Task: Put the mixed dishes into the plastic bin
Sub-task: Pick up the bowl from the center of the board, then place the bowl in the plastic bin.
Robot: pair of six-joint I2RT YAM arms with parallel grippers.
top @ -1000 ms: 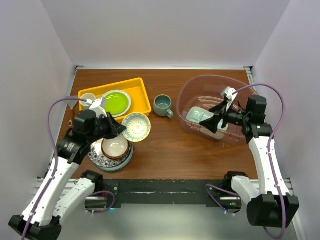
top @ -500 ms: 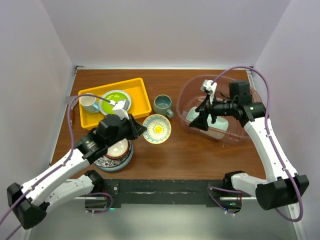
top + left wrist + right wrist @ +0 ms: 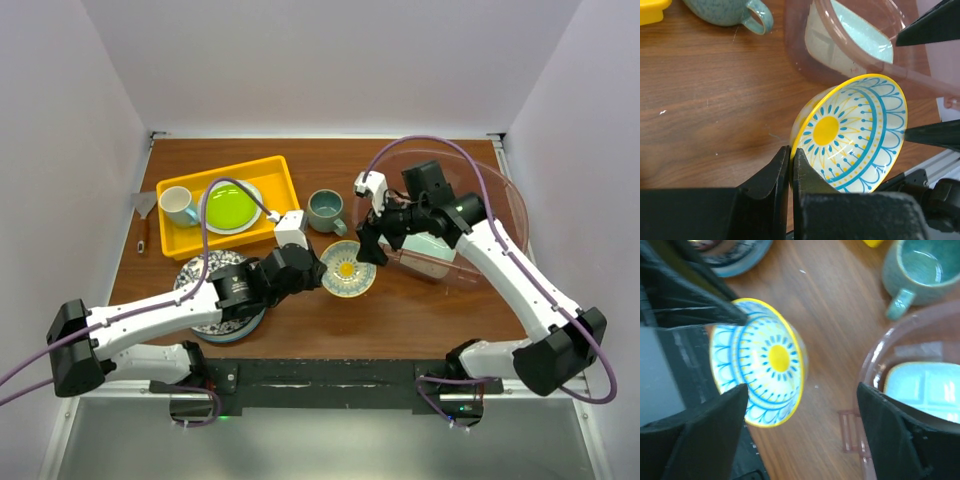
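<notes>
- Left gripper [image 3: 790, 159] is clamped on the rim of the bowl [image 3: 850, 130].
- The bowl is tilted, just beside the bin [image 3: 795, 45].
- Right gripper [image 3: 801, 388] is spread wide and empty, over the bowl.
- The bowl is likely rigid, glazed, slippery and breakable: grip the rim and lower gently.

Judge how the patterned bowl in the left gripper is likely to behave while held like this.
The bowl looks glazed, so it is probably stiff but slippery. The left gripper pinches only its rim, with the bowl tilted, so it may pivot or slip. It looks ceramic, so likely fragile if dropped on the table.
</notes>
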